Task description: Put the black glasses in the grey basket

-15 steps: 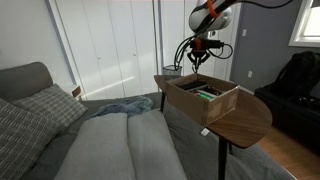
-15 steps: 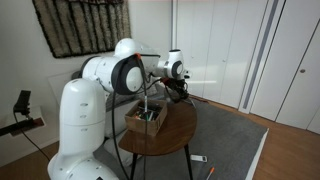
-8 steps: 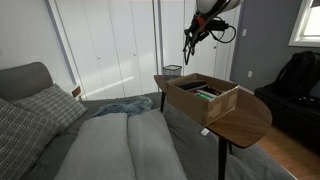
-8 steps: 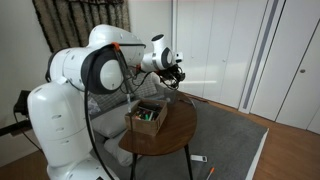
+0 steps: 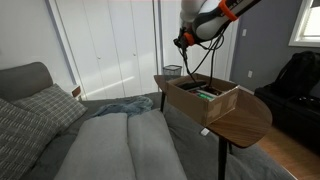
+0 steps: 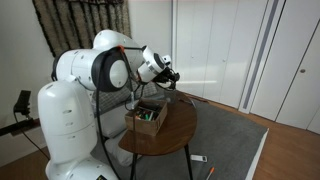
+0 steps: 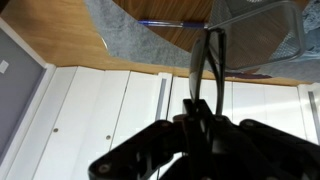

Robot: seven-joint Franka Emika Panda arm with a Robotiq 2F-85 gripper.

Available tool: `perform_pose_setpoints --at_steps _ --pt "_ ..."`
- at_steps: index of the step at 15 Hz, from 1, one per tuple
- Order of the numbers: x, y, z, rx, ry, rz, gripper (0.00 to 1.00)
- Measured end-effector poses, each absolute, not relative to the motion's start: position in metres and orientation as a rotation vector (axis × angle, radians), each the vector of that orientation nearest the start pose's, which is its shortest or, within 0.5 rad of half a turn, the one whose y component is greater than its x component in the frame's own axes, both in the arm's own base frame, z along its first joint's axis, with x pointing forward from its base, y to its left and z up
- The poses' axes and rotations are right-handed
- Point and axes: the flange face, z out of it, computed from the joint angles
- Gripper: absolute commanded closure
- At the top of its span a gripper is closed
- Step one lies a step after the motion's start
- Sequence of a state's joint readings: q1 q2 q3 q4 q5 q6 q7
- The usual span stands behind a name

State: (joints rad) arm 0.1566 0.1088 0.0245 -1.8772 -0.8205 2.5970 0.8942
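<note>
Carrying the black glasses [image 7: 207,60] high over the table [image 5: 245,120], we're mid-transport, with the gripper [image 5: 184,41] and its jaws pinched onto the thin frame. Next, we judge, swing across to the grey basket [image 5: 172,71] at the table's far end, then lower and release.

an exterior view looks from the bed [image 5: 120,140] across to the table [image 5: 250,118], close. an exterior view stands farther back beside the robot base [image 6: 65,130], facing the same table and doors [image 6: 215,50]. the wrist view, upside down, looks past the gripper [image 7: 203,100] at those doors.
</note>
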Motion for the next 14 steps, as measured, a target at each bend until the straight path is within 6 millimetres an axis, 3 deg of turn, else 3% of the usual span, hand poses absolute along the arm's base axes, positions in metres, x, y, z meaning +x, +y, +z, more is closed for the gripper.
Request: perform_pose_setpoints --at_steps 5,11,12,14 --pt "0.63 0.164 0.496 -3.092 0.126 -1.402 0.98" --pt "0.655 0.178 0.482 -3.087 0.106 -1.415 0.98" --pt "0.659 0.179 0.478 -3.09 0.099 -1.413 0.68" --pt "0.666 0.184 0.471 -3.094 0.088 -1.407 0.6"
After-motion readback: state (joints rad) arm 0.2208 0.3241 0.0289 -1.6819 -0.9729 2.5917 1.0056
